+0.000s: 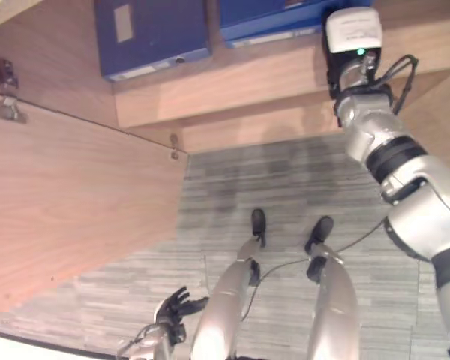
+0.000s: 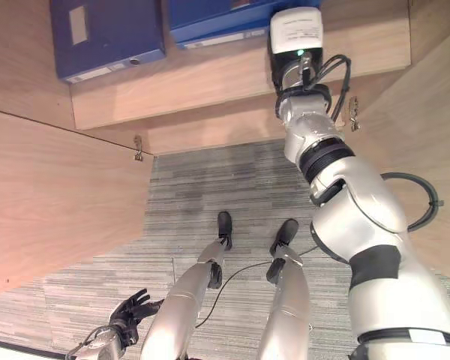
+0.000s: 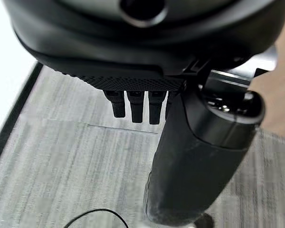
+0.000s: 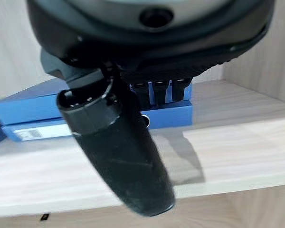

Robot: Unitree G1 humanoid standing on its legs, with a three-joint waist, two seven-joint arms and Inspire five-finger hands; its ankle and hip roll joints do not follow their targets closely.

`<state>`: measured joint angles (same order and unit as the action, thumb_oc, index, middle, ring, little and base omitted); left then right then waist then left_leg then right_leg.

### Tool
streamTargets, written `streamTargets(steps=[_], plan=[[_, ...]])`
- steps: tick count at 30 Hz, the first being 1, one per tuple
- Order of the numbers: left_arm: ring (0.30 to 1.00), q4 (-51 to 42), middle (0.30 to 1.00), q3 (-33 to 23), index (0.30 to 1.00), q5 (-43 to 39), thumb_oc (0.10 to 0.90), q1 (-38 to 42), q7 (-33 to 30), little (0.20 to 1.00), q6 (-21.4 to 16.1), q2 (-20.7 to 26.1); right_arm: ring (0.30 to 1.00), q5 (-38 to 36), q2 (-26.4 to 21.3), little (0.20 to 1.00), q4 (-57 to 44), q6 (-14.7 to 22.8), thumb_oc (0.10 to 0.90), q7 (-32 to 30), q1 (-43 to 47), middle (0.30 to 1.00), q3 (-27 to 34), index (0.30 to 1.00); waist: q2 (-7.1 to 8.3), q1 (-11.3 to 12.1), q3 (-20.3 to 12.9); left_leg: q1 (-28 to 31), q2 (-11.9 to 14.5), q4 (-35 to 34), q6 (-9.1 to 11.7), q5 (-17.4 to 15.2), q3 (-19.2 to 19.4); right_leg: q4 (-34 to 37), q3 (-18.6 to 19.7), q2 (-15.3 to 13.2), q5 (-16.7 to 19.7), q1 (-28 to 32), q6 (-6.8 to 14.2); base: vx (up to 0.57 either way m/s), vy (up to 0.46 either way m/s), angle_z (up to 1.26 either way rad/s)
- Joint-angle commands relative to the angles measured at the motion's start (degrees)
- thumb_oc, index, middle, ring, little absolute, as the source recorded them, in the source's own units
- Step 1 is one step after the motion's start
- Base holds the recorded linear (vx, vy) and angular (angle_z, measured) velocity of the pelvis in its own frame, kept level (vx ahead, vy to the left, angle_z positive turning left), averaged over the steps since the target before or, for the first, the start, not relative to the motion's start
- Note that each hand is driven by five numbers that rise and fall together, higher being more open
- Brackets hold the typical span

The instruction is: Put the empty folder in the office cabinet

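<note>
Our right hand reaches up to the cabinet shelf, where a blue folder lies flat on the wooden board. In the right wrist view our fingers extend straight toward the folder's near edge, and the thumb stands apart from them, curled round nothing; whether the fingertips actually touch the folder we cannot tell. In the head views the right arm rises to the shelf with the white wrist camera covering the hand, just beside the folder's spine. A second, darker blue folder lies on the same shelf to the left, near the first. An open cabinet door of the same pale wood stands at our left. Our left hand hangs low over the grey striped carpet, its fingers relaxed and straight, holding nothing.
</note>
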<state>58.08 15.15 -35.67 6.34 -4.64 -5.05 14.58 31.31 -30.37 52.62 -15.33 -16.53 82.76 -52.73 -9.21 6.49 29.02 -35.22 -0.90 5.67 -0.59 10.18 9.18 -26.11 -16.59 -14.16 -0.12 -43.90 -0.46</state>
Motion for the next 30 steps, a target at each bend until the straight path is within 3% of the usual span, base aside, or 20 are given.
streamTargets(steps=[1,5,13,22,30], plan=[[0.900,5.38,0.900,0.21,0.900,-0.32,0.800,-1.05,-2.77,0.900,0.50,1.79,0.900,10.77,0.57,0.900,-6.72,-0.24,0.800,-4.77,4.75,0.900,0.87,0.900,1.86,0.65,0.74,0.47,-1.21,3.33,1.07,-10.10,0.97,-0.32,3.20,1.40,-5.18,2.24,4.40,0.00,0.000,0.00],[0.900,4.60,0.900,0.26,0.900,1.33,0.800,0.33,-3.17,0.900,0.08,0.87,0.900,19.77,-4.88,0.900,-15.94,-1.88,0.800,-9.72,2.30,0.900,3.46,0.900,2.00,-0.15,0.75,0.07,-1.24,3.47,0.98,-10.33,1.27,-0.52,3.61,1.36,-5.32,1.78,4.62,0.00,0.002,-0.01],[0.900,3.36,0.900,-0.36,0.900,2.01,0.800,-1.01,-3.54,0.900,-0.72,1.36,0.900,23.03,-10.10,0.900,-21.52,-3.84,0.800,-15.36,0.34,0.900,7.76,0.900,1.45,0.02,0.74,-0.19,-1.14,3.81,0.91,-10.23,1.51,-0.33,3.99,1.44,-5.13,1.75,4.92,0.00,0.000,0.00],[0.900,2.77,0.900,-0.04,0.900,1.47,0.800,-1.99,-3.20,0.900,-1.13,1.51,0.900,21.56,-9.94,0.900,-21.87,-2.29,0.800,-16.19,-2.04,0.900,7.67,0.900,1.44,-0.10,0.74,-0.50,-0.98,3.84,0.93,-10.01,1.48,-0.22,4.10,1.73,-4.88,1.53,4.86,0.00,0.000,0.00],[0.900,3.33,0.900,-0.03,0.900,-0.33,0.800,-1.08,-4.06,0.900,-1.08,-0.48,0.900,20.56,-6.66,0.900,-20.56,-1.73,0.800,-15.87,-12.17,0.900,7.91,0.900,2.39,-1.18,0.78,-1.40,-0.59,4.13,0.93,-10.18,1.71,-0.17,4.24,1.97,-4.72,0.85,4.74,0.00,0.000,0.00]])
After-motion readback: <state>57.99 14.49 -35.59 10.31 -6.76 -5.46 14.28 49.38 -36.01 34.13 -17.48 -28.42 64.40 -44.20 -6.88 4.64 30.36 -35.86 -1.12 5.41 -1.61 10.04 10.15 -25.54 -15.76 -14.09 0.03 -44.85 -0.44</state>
